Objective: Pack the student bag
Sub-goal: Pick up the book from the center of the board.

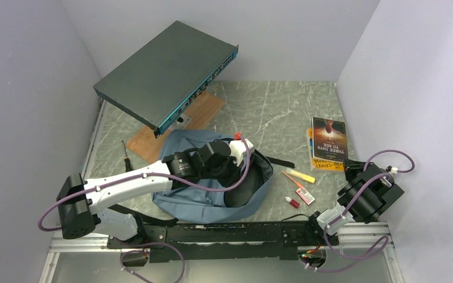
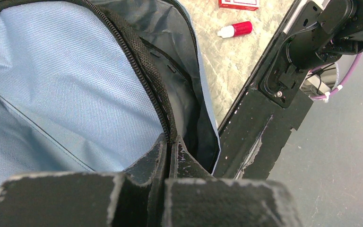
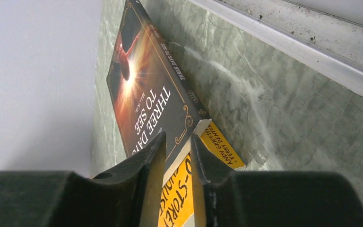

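The student bag [image 1: 206,197], blue-grey fabric with black zippers, lies open in the middle of the table. My left gripper [image 1: 239,171] reaches over it. In the left wrist view it [image 2: 170,139] is shut on the black zipper edge [image 2: 142,61] of the opening, with the dark grey lining [image 2: 52,80] showing inside. My right gripper [image 1: 349,168] is at the near end of two stacked books [image 1: 328,141]. In the right wrist view it [image 3: 178,137] has its jaws a little apart over the dark book [image 3: 146,90] and the yellow book [image 3: 179,198] beneath.
A yellow marker [image 1: 301,175], a pencil [image 1: 291,180], a red-and-white box [image 1: 305,196] and a small red bottle [image 1: 293,202] lie right of the bag. A dark grey metal box [image 1: 168,73] stands over a wooden board [image 1: 177,124] at the back left. A screwdriver [image 1: 126,156] lies left.
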`<state>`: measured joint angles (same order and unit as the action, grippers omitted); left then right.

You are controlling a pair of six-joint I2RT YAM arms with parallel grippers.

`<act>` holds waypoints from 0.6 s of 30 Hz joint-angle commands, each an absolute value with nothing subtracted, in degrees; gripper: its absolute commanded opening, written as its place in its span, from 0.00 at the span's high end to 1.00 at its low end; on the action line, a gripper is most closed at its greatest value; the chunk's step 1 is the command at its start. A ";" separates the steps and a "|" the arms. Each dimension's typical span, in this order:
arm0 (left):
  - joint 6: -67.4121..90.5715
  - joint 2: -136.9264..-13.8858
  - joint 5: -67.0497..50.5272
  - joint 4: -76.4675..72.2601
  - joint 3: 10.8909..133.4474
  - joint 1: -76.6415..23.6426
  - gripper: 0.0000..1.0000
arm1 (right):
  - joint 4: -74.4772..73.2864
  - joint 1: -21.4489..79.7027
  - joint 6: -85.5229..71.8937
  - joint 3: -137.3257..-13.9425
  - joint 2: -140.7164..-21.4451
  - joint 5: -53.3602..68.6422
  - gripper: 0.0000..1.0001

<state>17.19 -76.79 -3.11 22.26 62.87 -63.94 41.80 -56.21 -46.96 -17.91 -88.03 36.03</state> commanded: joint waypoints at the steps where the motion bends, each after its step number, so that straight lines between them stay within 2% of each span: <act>1: 16.78 -76.48 -5.41 22.24 64.92 -64.16 1.00 | 45.75 -55.76 -47.82 -19.13 -88.58 36.94 0.77; 6: 17.12 -76.03 -5.20 22.04 64.52 -64.18 1.00 | 41.33 -52.82 -46.26 -20.19 -85.30 35.05 1.00; 13: 17.35 -75.69 -4.94 21.57 64.36 -64.16 1.00 | 41.32 -50.67 -48.51 -19.66 -83.05 37.50 1.00; 16: 17.31 -75.48 -5.01 21.40 64.21 -64.16 1.00 | 34.09 -50.58 -45.58 -20.34 -80.15 33.61 1.00; 17: 17.31 -75.33 -4.97 21.25 64.09 -64.16 1.00 | 30.75 -50.62 -44.20 -20.86 -78.61 30.59 0.98; 18: 17.19 -75.09 -4.86 21.12 63.89 -64.16 1.00 | 28.29 -50.55 -43.22 -21.13 -77.22 27.85 0.87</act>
